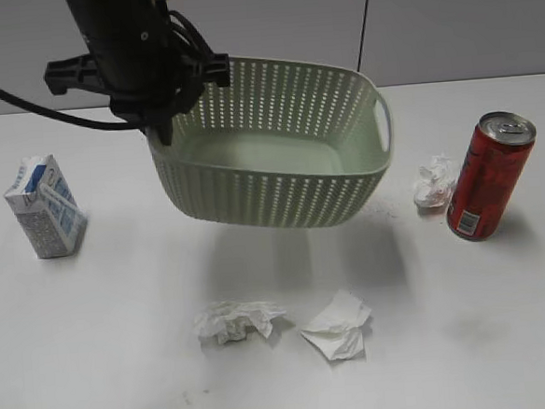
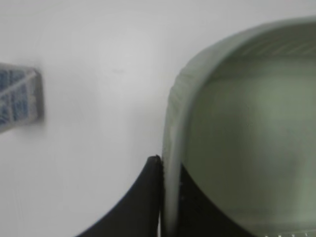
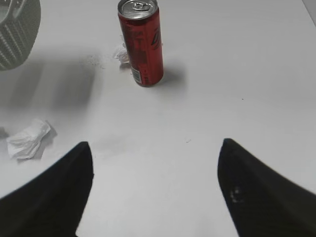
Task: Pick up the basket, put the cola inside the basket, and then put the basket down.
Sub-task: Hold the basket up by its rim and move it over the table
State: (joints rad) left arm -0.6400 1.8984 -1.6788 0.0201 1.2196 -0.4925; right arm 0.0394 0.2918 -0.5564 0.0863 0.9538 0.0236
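Because the basket point(image 1: 278, 148) is the largest thing in view, it comes first: it hangs clear of the table point(image 1: 123, 346), tilted, its shadow on the surface below, held at its left rim by the left gripper point(image 1: 160, 128). In the left wrist view the two dark fingers point(image 2: 143, 197) sit closed on either side of the rim wall point(image 2: 170, 163), one outside and one inside. Being thin, slotted plastic, it is judged light but somewhat springy; pinched at one edge only, it may sag or swing toward its free right end, so extra weight dropped in could tip it further. Nothing lies inside it.

Next in size, the cola point(image 1: 490, 175) stands upright on the right of the table, well apart from the basket, with its tab end up. A slim metal can is judged stiff yet smooth and easy to topple; if full, it has real weight. A grip across the mid-body, from the side, looks safest. The right gripper point(image 3: 155, 187) hovers on the near side of the can point(image 3: 141, 42), its fingers spread wide with nothing between them.

A carton point(image 1: 43, 206) stands at the far left. One crumpled tissue point(image 1: 433, 182) lies just beside the can's base on its left, where a finger could snag it; two more point(image 1: 234, 321) lie near the front.
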